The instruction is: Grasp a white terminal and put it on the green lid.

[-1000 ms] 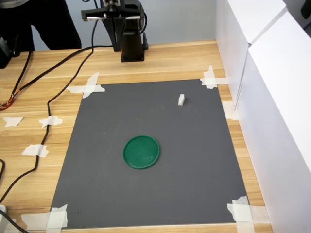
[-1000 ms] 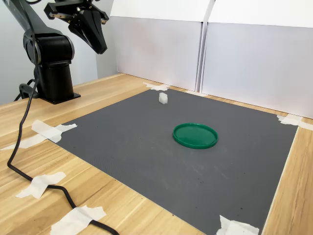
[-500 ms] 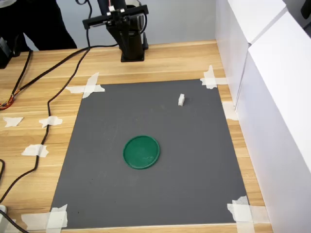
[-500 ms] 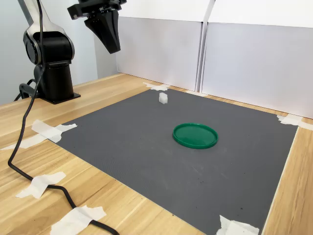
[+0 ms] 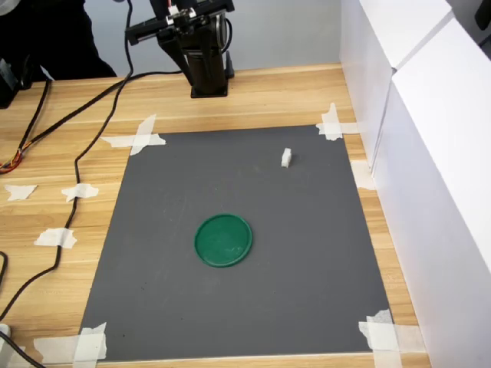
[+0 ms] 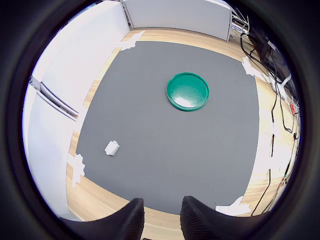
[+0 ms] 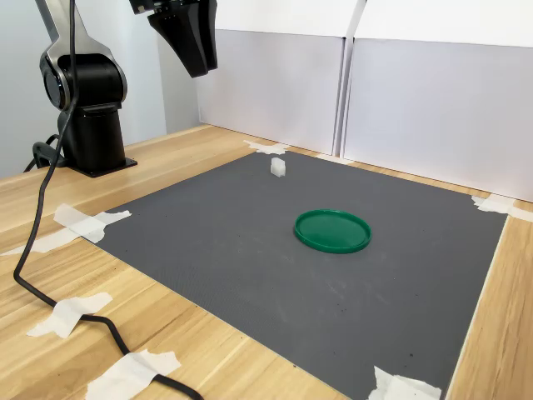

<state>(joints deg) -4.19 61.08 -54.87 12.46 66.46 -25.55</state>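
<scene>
We see the white terminal (image 5: pixel 286 158), a tiny stepped block, on the grey mat's (image 5: pixel 307 261) far right in the first exterior view, well apart from the round green lid (image 5: pixel 223 240). Our gripper (image 6: pixel 161 220) hangs high, fingers slightly parted, holding nothing.

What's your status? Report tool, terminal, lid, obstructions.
Tool high above mat edge, empty, slightly open. White terminal loose on mat. Green lid bare. Path clear.

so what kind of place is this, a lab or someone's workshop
Most likely a robot test bench in a lab. A grey mat is taped to a wooden table, white panels wall off two sides, and only a green lid and a white terminal lie on the mat.
</scene>
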